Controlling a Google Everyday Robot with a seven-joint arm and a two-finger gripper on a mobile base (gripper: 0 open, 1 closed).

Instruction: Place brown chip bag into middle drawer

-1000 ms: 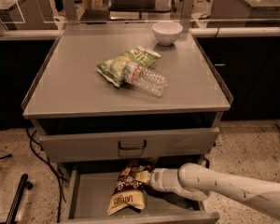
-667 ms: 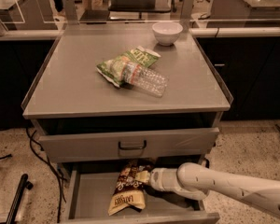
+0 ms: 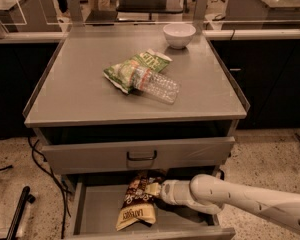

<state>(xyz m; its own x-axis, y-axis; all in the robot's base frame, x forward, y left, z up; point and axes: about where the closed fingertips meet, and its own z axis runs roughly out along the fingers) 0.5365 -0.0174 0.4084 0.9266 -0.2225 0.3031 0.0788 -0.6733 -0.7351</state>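
Since the brown chip bag (image 3: 139, 199) already lies lengthwise inside the middle drawer (image 3: 95, 209), its tan end toward the front lip and its dark upper end back under the shadow of the drawer above, I judge the placing to be nearly done and the release to be the step in hand. My claw (image 3: 154, 189) sits at the bag's right edge, about halfway along and touching the crinkled foil, with the white arm (image 3: 240, 199) reaching in from the right over the drawer's side wall. I cannot tell from here whether the claw is gripping the bag or has already let go. To finish well I would make sure the bag rests flat on the grey floor and is free of the claw, then draw the claw back to the right and upward along the line of the arm, slowly, so that the foil does not snag and drag out with it. The risk I see is the wrist catching the closed drawer front with the black handle (image 3: 140, 155) just above, since headroom looks tight. On the worktop (image 3: 70, 89) the green chip bag (image 3: 125, 69), the water bottle (image 3: 157, 84) lying against it and the white bowl (image 3: 179, 34) are well apart from all this and need no attention.
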